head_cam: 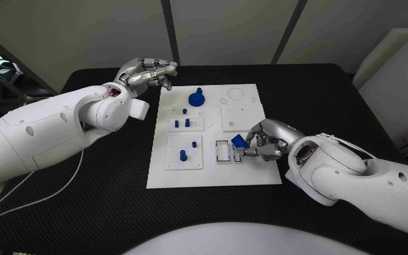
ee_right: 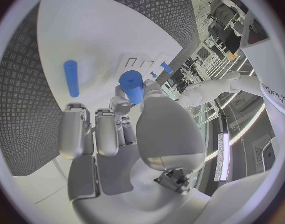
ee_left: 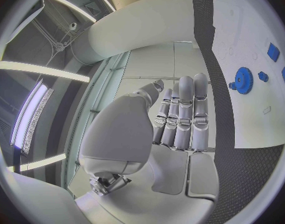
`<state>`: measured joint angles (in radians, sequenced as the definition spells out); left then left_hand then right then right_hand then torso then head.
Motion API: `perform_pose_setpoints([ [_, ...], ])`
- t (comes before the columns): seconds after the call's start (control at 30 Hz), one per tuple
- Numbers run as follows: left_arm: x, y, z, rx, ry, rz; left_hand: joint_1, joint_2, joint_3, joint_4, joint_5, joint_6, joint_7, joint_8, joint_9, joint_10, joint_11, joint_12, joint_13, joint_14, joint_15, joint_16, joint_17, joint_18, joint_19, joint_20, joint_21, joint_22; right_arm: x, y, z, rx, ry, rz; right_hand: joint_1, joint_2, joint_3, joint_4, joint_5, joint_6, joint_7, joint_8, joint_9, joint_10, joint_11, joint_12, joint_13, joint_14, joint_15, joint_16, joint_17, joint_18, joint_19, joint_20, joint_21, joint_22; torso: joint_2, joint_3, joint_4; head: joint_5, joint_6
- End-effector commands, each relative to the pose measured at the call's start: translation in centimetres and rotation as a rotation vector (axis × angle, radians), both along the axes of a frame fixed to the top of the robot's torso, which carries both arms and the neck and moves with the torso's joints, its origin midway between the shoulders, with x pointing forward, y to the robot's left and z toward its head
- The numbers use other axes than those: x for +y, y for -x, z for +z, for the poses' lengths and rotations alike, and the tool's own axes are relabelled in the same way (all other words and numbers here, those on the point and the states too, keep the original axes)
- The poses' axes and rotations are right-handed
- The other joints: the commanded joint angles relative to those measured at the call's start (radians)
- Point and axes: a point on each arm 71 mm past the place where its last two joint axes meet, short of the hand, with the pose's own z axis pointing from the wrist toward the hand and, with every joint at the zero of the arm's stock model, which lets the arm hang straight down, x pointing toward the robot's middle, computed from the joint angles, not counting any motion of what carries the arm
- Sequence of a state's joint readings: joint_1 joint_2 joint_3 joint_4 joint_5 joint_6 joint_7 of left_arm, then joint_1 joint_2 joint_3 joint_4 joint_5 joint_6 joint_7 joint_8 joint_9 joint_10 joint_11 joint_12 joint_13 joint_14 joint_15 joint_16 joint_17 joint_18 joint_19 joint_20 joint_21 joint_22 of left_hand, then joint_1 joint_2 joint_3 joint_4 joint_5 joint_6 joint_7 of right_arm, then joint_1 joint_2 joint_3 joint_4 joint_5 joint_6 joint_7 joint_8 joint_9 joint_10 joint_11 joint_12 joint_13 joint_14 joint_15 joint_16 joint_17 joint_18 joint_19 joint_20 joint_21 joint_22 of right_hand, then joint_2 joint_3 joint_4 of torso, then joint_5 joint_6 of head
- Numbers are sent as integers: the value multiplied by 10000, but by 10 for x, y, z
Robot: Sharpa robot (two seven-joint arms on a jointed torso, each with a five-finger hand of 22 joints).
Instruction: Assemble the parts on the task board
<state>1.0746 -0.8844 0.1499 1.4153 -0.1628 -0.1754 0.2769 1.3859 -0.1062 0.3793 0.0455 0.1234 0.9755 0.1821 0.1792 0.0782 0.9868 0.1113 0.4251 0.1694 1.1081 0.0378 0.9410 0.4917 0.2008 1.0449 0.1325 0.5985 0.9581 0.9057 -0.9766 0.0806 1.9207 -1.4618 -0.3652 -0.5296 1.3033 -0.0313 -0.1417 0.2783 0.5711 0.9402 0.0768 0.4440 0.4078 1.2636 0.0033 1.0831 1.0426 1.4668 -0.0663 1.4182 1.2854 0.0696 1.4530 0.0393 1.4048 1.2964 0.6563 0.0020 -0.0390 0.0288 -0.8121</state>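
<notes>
Head view first: the white task board [head_cam: 213, 143] sits in the middle of the black desk [head_cam: 85, 208]. The left robot hand [head_cam: 150, 72] hangs just off the board's far left corner, fingers curled in with nothing in them. A blue gear [head_cam: 197, 99] stands on the board's far part, with small blue pegs [head_cam: 182, 123] closer in. The right robot hand [head_cam: 265, 140] is at the board's right edge, pinching a blue part [head_cam: 240, 141] beside the slotted frame [head_cam: 223, 150].

Left wrist view: fingers [ee_left: 182, 114] lie together, holding nothing, the gear [ee_left: 243, 80] on the board beyond.

Right wrist view: the blue part [ee_right: 132, 85] sits gripped at the fingertips, and a blue peg [ee_right: 70, 77] lies on the board.
</notes>
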Motion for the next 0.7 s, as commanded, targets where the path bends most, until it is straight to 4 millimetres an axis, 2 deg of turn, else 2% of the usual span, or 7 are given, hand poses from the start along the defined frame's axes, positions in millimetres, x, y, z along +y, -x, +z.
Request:
perform_pose_setpoints([
  [0.03,-2,0,1,5,108,-117,-39,71,-55,6,55,-85,2,39,-15,-68,20,46,12,-33,7,-38,-11,-183,34,64,-54,-9,6,0,2,124,-544,-132,-13,106,-6,93,59,36,-30,67,215,91,-64,40,3,541,-55,52,16,-111,52,-29,39,14,7,4,0,9,-10],
  [0.13,-3,0,1,11,113,-131,-39,71,-55,6,55,-85,2,39,-15,-68,20,46,12,-33,7,-38,-11,-183,34,64,-54,-9,11,-1,-1,344,-566,17,-214,120,-101,130,37,21,-19,78,248,95,-54,16,10,538,-50,45,8,-111,47,-30,36,10,3,-1,1,13,-1],
  [0.27,-4,0,1,18,121,-154,-39,71,-55,6,55,-85,2,39,-15,-68,20,46,12,-33,7,-38,-11,-183,34,64,-54,-9,19,-3,-5,677,-439,227,-910,238,-384,146,-415,-3,-13,98,313,70,-34,-71,-18,534,-32,38,11,-108,35,-14,28,2,11,-4,9,1,4],
  [0.47,-5,0,1,22,131,-182,-22,79,-57,-4,59,-93,2,43,-16,-83,19,56,13,-34,5,-40,-14,-181,40,64,-68,-19,27,-6,-9,942,-197,413,-1238,333,-546,146,-555,-17,-29,142,389,19,-44,-174,-57,527,-37,17,-6,-103,20,-14,13,-15,12,7,-1,28,4],
  [0.7,-5,0,1,21,138,-200,-22,79,-57,-4,59,-93,2,43,-16,-83,19,56,13,-34,5,-40,-14,-181,40,64,-68,-19,31,-9,-12,1001,-30,374,-1589,384,-818,139,-1289,-21,-51,233,526,-14,-59,-289,-69,513,-51,-36,-68,-94,-2,-23,-14,-48,6,6,-14,45,-12],
])
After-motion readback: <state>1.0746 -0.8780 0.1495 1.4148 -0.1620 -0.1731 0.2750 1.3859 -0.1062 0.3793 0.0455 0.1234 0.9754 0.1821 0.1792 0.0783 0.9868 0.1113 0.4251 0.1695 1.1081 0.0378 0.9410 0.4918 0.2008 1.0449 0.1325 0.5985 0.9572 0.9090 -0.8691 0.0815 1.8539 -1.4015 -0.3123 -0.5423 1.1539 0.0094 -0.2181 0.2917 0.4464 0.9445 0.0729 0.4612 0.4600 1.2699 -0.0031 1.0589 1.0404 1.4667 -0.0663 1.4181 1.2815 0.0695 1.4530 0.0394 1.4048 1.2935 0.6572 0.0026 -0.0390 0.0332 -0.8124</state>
